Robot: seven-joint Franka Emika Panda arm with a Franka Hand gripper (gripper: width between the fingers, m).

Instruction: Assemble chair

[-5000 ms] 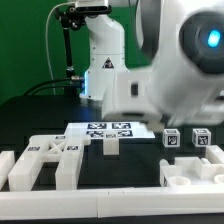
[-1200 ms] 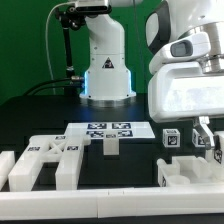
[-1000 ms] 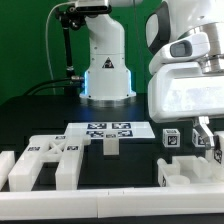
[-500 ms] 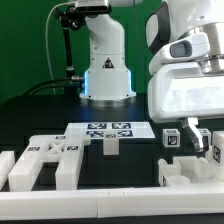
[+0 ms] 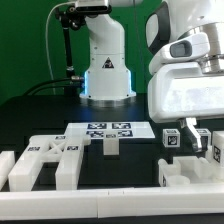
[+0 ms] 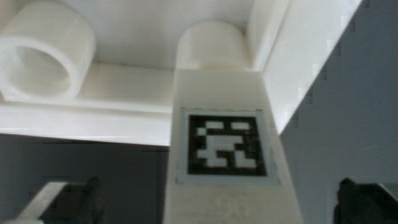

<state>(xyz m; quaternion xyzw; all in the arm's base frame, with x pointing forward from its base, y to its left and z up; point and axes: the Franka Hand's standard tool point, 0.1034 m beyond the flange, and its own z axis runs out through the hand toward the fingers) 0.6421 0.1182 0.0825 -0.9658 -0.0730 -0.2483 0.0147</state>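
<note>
While the gripper [image 5: 203, 140] hangs low near the table's [image 5: 140, 158] front edge, toward the corner at the exterior view's right, its fingers [image 6: 64, 200] stand spread on either side of a tagged post [image 6: 226, 150] — neither one touches it in the wrist view, so nothing is pinched yet. The step in hand looks like taking hold of this post.

To do it well, the post should sit centred in the gap; the clearances on both sides look roughly even, which is a good start. The pads ought to close on the post's plain side faces, squarely and slowly, so the part does not twist or skid in its socket. How deep the fingers reach along the post I cannot tell, so a little more descent may be wise before closing.

The post should then be turned to screw it in, because it stands in a corner socket of the flat slab [image 5: 185, 172] toward the front edge, and a small tagged cube [image 5: 172, 138] sits near on the other side.

The remaining chair parts are well apart: the X-braced panel [image 5: 45, 160] by the front corner at the exterior view's left, and a short post [image 5: 110, 146] mid-table, just in front of the marker board [image 5: 100, 129]. A border rail [image 5: 100, 196] runs along the front edge.
</note>
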